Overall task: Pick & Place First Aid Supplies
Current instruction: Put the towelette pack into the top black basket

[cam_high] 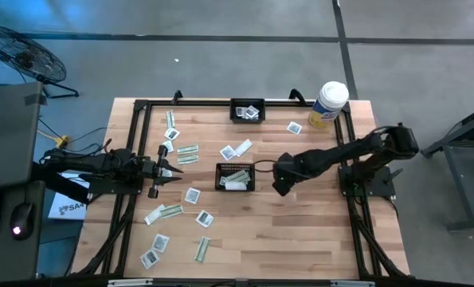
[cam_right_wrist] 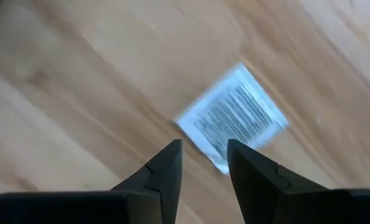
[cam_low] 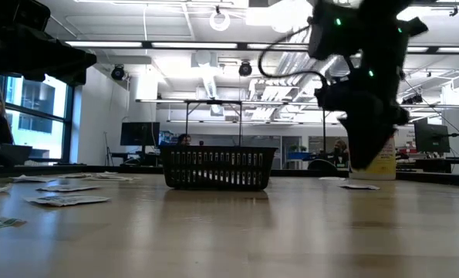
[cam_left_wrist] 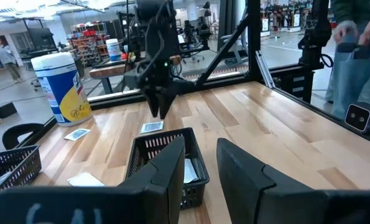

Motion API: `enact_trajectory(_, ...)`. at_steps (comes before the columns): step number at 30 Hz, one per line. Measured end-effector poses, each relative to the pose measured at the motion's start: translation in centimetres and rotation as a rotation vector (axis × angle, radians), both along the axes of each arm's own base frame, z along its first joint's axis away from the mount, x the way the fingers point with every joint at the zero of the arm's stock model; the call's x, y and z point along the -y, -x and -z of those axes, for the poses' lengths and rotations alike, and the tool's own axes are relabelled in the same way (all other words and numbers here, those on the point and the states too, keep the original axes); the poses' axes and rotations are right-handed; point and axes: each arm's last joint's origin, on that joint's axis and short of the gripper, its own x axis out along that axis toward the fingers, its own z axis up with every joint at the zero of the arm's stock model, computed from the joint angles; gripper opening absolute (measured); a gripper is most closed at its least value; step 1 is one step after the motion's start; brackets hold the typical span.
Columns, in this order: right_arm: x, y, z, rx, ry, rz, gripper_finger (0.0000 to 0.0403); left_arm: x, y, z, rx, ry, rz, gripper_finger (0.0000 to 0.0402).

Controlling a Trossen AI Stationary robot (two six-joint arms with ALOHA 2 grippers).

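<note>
Right gripper (cam_right_wrist: 203, 163) points down at the table (cam_high: 300, 231), just right of the middle basket (cam_high: 237, 177). Its fingers are apart and hold nothing. A square white packet (cam_right_wrist: 233, 116) lies flat right under it. Left gripper (cam_high: 173, 170) waits near the left edge, fingers apart, among scattered packets (cam_high: 190, 195).

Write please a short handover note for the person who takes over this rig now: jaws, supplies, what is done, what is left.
Left gripper: jaws open, empty, over the left side of the table, facing the centre basket.
Right gripper: jaws open, empty, pointing down just above a square white packet beside that basket.
Done: some packets lie in the centre basket and in the far basket.
Left: many loose packets on the wood, mostly left of centre.
</note>
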Motion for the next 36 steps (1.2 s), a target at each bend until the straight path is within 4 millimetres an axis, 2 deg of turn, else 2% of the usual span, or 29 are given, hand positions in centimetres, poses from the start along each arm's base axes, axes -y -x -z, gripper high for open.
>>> enact_trajectory(4, 0.1, 1.7, 1.6, -0.036, -0.044, 0.228, 0.0122, 0.0, 0.0, 0.0, 0.0, 0.0, 0.0, 0.0092)
enact_trajectory(8, 0.0, 1.9, 1.8, -0.003, -0.126, 0.445, 0.0122, 0.0, 0.0, 0.0, 0.0, 0.0, 0.0, 0.0092)
enact_trajectory(17, 0.7, 1.5, 1.9, 0.062, -0.171, 0.674, 0.0122, 0.0, 0.0, 0.0, 0.0, 0.0, 0.0, 0.0092)
enact_trajectory(25, 1.9, 1.2, 2.0, 0.085, -0.202, 0.734, 0.0119, 0.0, 0.0, 0.0, 0.0, 0.0, 0.0, 0.0092)
enact_trajectory(36, 2.0, 1.4, 1.9, 0.061, -0.194, 0.729, 0.0111, 0.0, 0.0, 0.0, 0.0, 0.0, 0.0, 0.0092)
